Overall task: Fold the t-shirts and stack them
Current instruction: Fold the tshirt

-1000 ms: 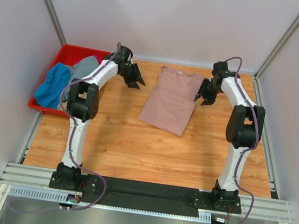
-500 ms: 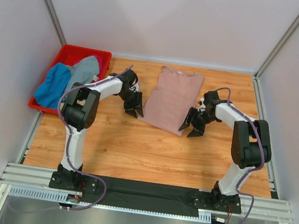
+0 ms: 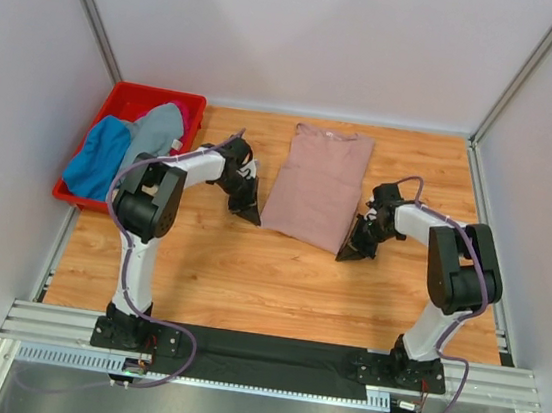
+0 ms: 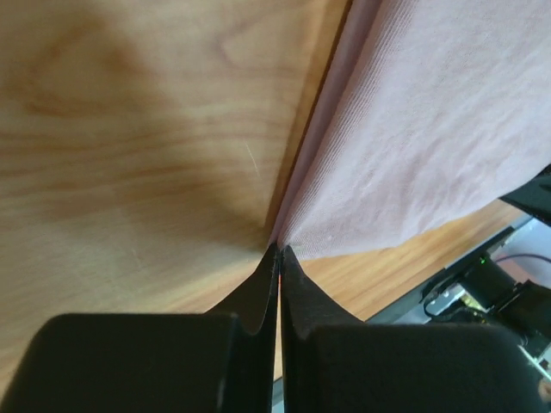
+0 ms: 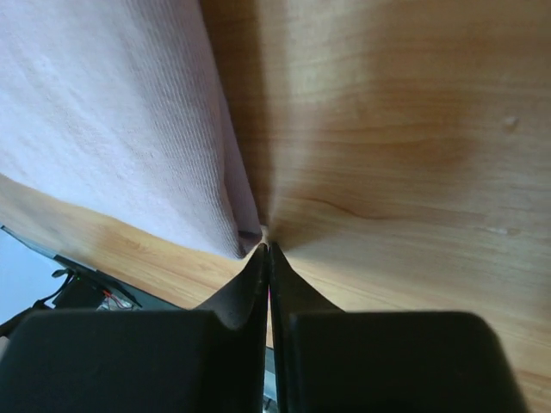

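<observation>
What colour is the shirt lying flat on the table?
The shirt is dusty pink, clearest from the top camera.

Left hand (image 4: 278, 254) jaws pressed together, tips touching folded edge of dusty-pink t-shirt (image 4: 430, 129). Shirt flat on wooden bench (image 4: 129, 129), filling upper right. Pinch on cloth unclear.

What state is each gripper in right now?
Left gripper: closed, tips at a near corner of the pink t-shirt; pinch unconfirmed.
Right gripper: closed at the other near corner; pinch unconfirmed.

White arms (image 3: 134, 260), blk joints (image 3: 148, 201) + grippers (image 3: 251, 214), purple cables (image 3: 114, 179).
</observation>
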Robot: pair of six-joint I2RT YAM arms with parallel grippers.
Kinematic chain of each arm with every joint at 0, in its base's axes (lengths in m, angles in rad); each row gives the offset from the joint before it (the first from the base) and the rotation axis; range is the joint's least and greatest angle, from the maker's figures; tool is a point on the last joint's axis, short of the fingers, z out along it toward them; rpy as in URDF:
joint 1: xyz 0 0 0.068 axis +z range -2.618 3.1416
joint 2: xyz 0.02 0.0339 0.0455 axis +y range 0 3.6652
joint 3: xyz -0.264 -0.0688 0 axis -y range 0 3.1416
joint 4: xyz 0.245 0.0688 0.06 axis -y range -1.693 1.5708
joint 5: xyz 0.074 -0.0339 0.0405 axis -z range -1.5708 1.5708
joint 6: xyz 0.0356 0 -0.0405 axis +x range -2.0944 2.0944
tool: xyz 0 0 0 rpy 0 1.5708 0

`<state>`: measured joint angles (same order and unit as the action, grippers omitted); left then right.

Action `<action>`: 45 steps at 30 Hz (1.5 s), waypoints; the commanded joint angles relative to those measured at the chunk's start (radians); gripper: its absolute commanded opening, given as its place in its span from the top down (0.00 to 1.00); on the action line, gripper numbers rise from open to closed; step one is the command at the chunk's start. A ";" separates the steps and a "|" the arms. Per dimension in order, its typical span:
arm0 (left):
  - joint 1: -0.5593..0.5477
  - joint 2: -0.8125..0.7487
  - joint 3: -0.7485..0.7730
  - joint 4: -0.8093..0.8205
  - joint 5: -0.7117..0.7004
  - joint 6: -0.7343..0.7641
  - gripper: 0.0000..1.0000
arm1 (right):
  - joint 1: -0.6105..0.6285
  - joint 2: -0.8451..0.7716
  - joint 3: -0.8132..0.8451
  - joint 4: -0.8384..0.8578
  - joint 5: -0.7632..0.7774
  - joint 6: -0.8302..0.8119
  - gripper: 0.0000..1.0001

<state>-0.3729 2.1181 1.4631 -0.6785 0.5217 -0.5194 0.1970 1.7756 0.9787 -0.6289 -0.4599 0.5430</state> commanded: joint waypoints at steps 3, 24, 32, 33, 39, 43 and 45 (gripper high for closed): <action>-0.026 -0.075 -0.108 -0.004 0.001 -0.007 1.00 | -0.002 -0.082 -0.052 0.037 0.036 -0.002 1.00; -0.027 -0.195 -0.228 -0.033 0.021 -0.051 0.50 | -0.001 -0.185 -0.104 0.063 0.023 0.084 0.53; -0.027 -0.133 -0.241 -0.007 0.009 -0.034 0.53 | 0.035 -0.122 -0.107 0.083 0.058 0.089 0.56; -0.029 -0.133 -0.241 -0.007 0.006 -0.034 0.53 | 0.042 -0.120 -0.109 0.083 0.070 0.092 0.57; -0.027 -0.124 -0.242 -0.007 -0.006 -0.025 0.58 | 0.044 -0.104 -0.120 0.100 0.090 0.087 0.65; -0.029 -0.109 -0.230 -0.013 -0.008 -0.018 0.70 | 0.045 -0.090 -0.110 0.110 0.101 0.075 0.77; -0.027 -0.107 -0.222 -0.016 -0.011 -0.014 0.78 | 0.044 -0.084 -0.103 0.113 0.102 0.068 0.85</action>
<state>-0.3988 1.9827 1.2278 -0.7143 0.5564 -0.5568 0.2390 1.6676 0.8555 -0.5545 -0.4137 0.6304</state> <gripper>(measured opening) 0.252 0.190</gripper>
